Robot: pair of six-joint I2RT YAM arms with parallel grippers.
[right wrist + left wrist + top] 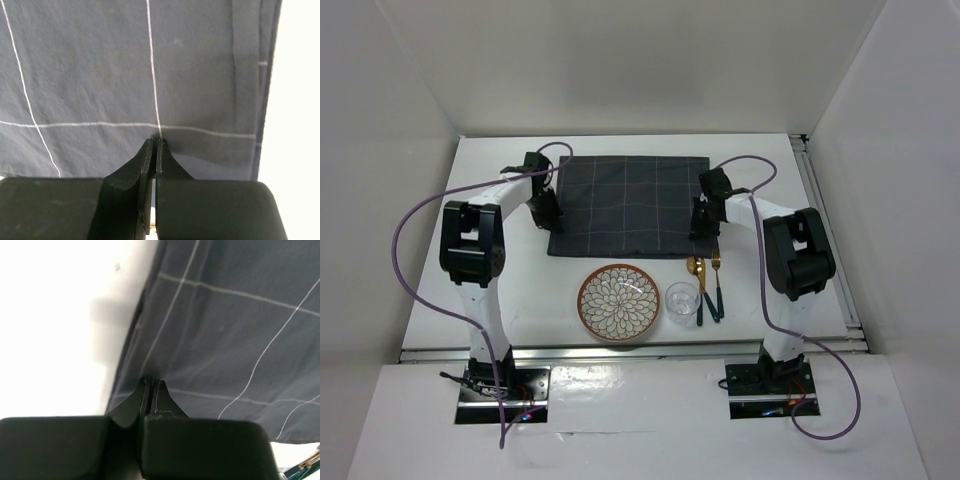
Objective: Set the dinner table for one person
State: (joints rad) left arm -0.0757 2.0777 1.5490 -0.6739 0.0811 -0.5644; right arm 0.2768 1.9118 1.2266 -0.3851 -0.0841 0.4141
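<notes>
One table point(540, 290), white and metal-railed, is spread ahead of both arm bases and bears everything listed below.
One cloth point(628, 205), dark grey with pale checks, is laid flat at the table's far middle.
Two arms: the left arm point(472, 245) is bent toward the cloth's left edge, the right arm point(798, 250) toward its right edge.
One plate point(619, 302), petal-patterned and brown-rimmed, is set just beside the cloth's near edge.
Two grippers: the left gripper point(152, 382) and right gripper point(155, 142) are each seen with jaws pressed together and tips at the cloth. Whether fabric is pinched cannot be told.
One glass point(682, 301) is placed just right of the plate.
One spoon point(698, 285) and one fork point(716, 285), gold with dark handles, are laid side by side right of the glass.
</notes>
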